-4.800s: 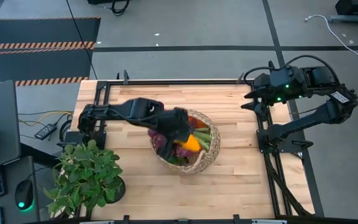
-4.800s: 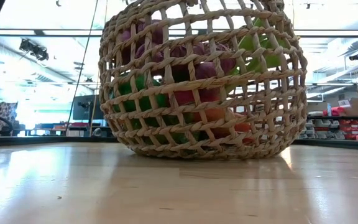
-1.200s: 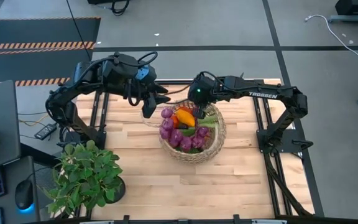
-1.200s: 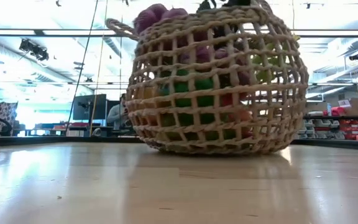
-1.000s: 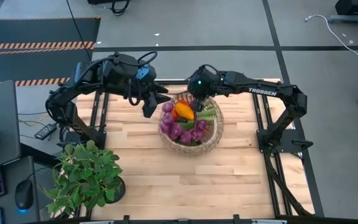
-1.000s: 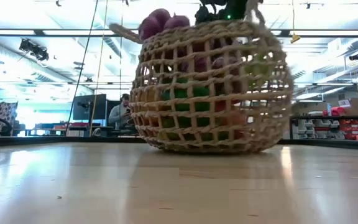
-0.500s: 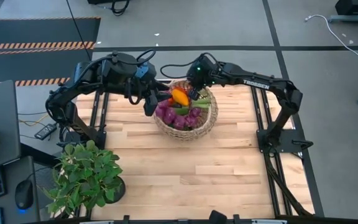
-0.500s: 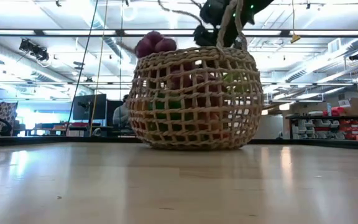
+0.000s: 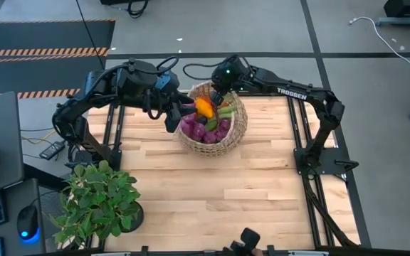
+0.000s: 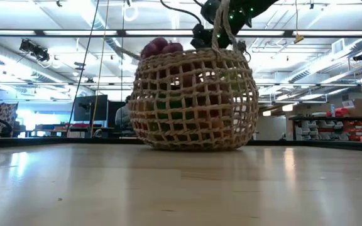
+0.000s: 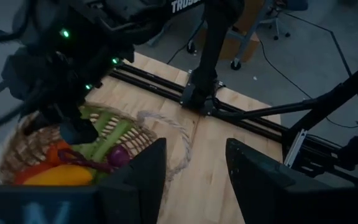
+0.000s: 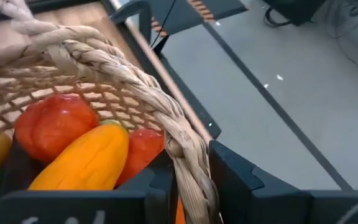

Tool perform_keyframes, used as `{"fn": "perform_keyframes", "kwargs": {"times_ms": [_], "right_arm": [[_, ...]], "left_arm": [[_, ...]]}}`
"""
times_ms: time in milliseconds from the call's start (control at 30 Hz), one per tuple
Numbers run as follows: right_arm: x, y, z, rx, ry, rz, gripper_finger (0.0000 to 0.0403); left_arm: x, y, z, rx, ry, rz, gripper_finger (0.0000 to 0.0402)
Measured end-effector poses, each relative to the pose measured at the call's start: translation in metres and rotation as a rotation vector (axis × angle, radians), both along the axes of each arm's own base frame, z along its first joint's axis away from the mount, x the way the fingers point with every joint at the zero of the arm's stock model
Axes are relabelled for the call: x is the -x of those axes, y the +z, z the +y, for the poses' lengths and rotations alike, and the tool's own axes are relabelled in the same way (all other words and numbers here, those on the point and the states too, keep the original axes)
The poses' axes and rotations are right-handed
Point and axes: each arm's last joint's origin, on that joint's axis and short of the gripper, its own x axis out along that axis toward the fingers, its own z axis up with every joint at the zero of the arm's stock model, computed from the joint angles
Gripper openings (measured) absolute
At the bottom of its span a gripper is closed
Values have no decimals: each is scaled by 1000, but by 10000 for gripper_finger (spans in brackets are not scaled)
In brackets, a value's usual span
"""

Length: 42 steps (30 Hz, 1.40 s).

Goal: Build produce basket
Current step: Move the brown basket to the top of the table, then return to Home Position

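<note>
Pale butcher-block table [image 9: 212, 192], bare across its near half but for a plant at the left, carries the work at its far edge. Going out from the tool, the right gripper [image 12: 188, 168] has its two dark fingers [image 12: 232, 171] set either side of a loop handle [image 12: 166, 127] of the basket [image 9: 219, 131]; the straw rope runs between them, so they pinch it, though how firmly I cannot tell. Gripping the handle rather than the woven wall lets the arm drag the whole basket without disturbing its load. In the low view that handle stands pulled upright toward the gripper while the basket's base sits flat on the table.

Inside, the produce [image 9: 206, 119] is heaped to the rim: purple pieces on the left arm's side, an orange piece and green ones behind. Piled this high, a sharp tug could spill it.

Just beside the basket's rim, the left gripper [image 11: 194, 168] hangs with its fingers spread and nothing between them, seemingly placed to steady or receive. A potted plant [image 9: 98, 199] stands well apart.
</note>
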Motion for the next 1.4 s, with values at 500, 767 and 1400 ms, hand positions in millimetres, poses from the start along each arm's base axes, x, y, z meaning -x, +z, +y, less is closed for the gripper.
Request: {"fn": "perform_keyframes", "kwargs": {"times_ms": [500, 767, 1400], "right_arm": [[7, -7, -22, -145, 112, -71, 149], [7, -29, -20, -231, 114, -21, 257], [41, 62, -5, -74, 169, -159, 293]], "left_arm": [[0, 0, 1, -3, 12, -1, 172], [-1, 3, 2, 19, 23, -37, 172], [-2, 5, 8, 29, 76, -69, 172]]}}
